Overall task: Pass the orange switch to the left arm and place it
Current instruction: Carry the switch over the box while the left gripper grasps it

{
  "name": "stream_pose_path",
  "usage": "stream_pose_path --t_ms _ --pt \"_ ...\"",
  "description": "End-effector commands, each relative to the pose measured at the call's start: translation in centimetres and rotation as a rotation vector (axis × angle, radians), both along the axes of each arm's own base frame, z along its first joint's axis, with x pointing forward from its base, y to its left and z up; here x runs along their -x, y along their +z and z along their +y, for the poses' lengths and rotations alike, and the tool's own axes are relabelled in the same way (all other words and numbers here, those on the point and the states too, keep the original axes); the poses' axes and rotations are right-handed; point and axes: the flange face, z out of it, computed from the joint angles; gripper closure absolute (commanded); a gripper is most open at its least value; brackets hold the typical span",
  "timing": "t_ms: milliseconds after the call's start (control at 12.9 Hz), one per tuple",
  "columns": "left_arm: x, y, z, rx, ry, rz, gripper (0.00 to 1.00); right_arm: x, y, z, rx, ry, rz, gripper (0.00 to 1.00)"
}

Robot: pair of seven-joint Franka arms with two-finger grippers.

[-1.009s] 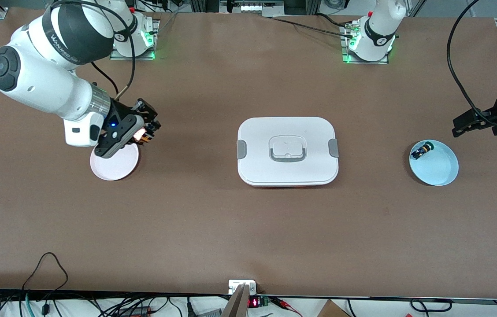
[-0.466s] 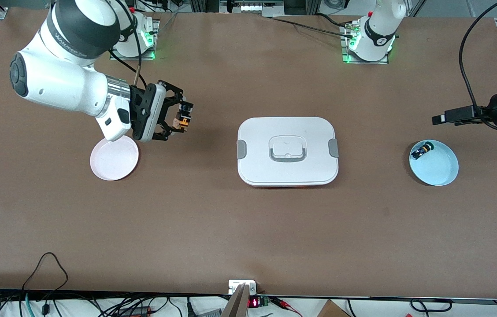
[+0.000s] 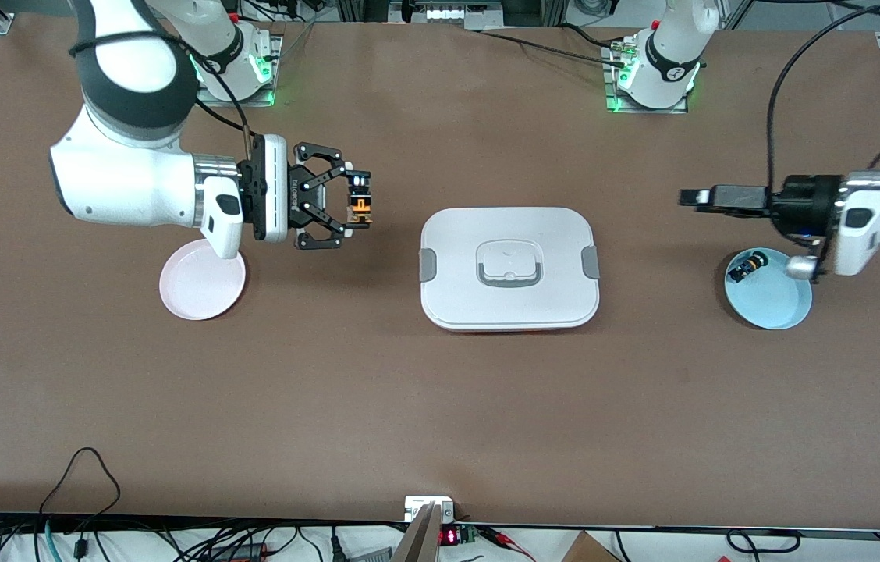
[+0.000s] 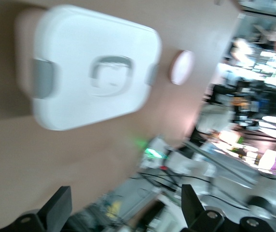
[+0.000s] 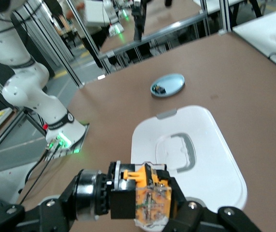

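The orange switch (image 3: 363, 205), black body with orange parts, is clamped in my right gripper (image 3: 360, 204), which is shut on it and points slantwise down toward the box (image 3: 509, 268), in the air between the pink plate and the box. In the right wrist view the switch (image 5: 144, 195) sits between the pads with the white box (image 5: 191, 154) in front of it. My left gripper (image 3: 691, 197) hangs open and empty at the left arm's end, slanting down, aimed toward the box. In the left wrist view its fingers (image 4: 57, 212) stand wide apart, facing the box (image 4: 89, 63).
A pink plate (image 3: 202, 279) lies bare under the right arm's wrist. A light blue plate (image 3: 775, 300) under the left arm's wrist holds a small blue-black switch (image 3: 746, 267). Cables and electronics run along the table edge nearest the front camera.
The right gripper has risen from over the pink plate, turned partway up and carried the switch toward the box. The left arm has swung in from the table's end toward the box.
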Motion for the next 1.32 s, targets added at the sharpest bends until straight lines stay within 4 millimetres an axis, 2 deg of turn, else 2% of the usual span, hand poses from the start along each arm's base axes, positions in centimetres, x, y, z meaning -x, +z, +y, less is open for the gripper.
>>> stream_pose_path --t_ms 0,233,388,543,699,854,1242 --pt "-0.1 -0.2 -6.4 0.105 0.071 0.091 0.00 -0.2 -2.5 0.5 -0.177 -0.007 -0.022 0.75" --pt "-0.1 -0.8 -15.0 0.201 0.188 0.110 0.00 0.3 -5.3 2.9 -0.332 -0.037 -0.020 0.75" --pt "1.1 -2.1 -20.8 0.238 0.282 0.109 0.00 0.4 -6.9 4.8 -0.435 -0.081 -0.001 0.75" --pt "2.3 -2.4 -24.9 0.239 0.339 0.092 0.00 0.8 -7.6 6.3 -0.481 -0.105 0.004 0.75" --pt "3.2 -2.8 -27.0 0.246 0.375 0.104 0.00 1.0 -7.3 6.9 -0.507 -0.123 0.012 0.75" --pt "3.7 -3.1 -28.2 0.237 0.380 0.084 0.00 1.0 -7.1 6.9 -0.510 -0.127 0.018 0.75" --pt "4.2 -3.9 -30.2 0.284 0.457 0.131 0.00 1.0 -6.6 6.9 -0.514 -0.123 0.021 0.75"
